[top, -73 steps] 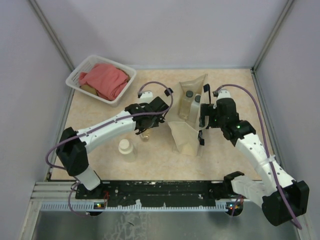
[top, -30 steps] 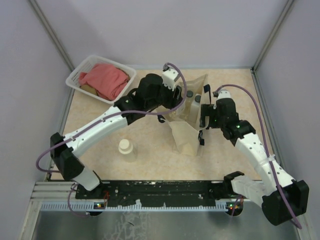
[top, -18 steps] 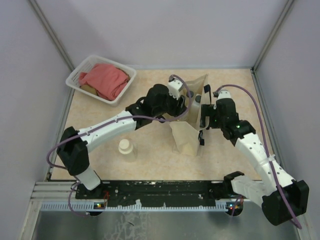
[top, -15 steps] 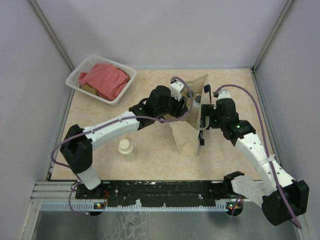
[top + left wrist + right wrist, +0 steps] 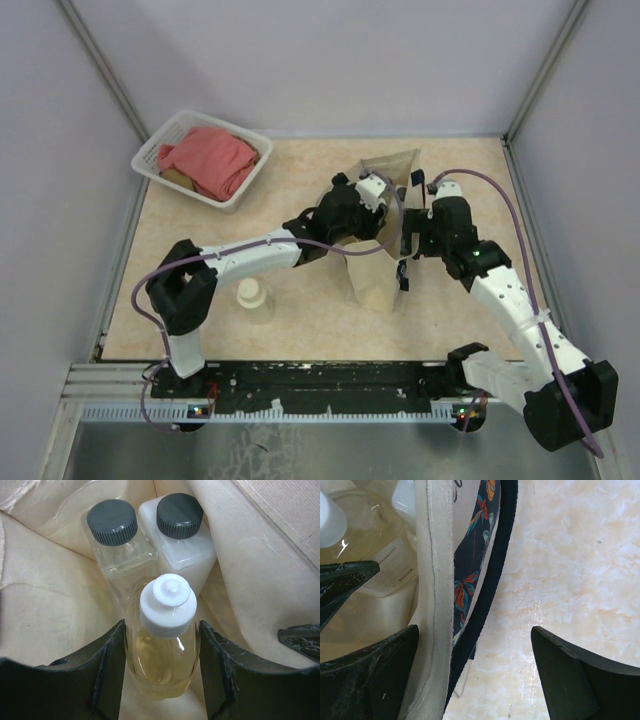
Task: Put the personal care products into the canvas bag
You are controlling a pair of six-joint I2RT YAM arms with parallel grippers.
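Two bottles [image 5: 119, 530] standing at 12 o'clock of left gripper [image 5: 161, 630] — it's clamping amber bottle [image 5: 161, 655] upright in canvas bag [image 5: 55, 605]; right gripper [image 5: 475, 645] straddling rim, spread apart.

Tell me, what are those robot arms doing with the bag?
They're packing little bottles into a cloth bag. The left hand grips an amber bottle down inside the bag, beside a clear bottle and a white bottle already in there. The right hand sits open across the bag's edge, one finger inside and one outside. A cream bottle stands on the table, not packed yet.
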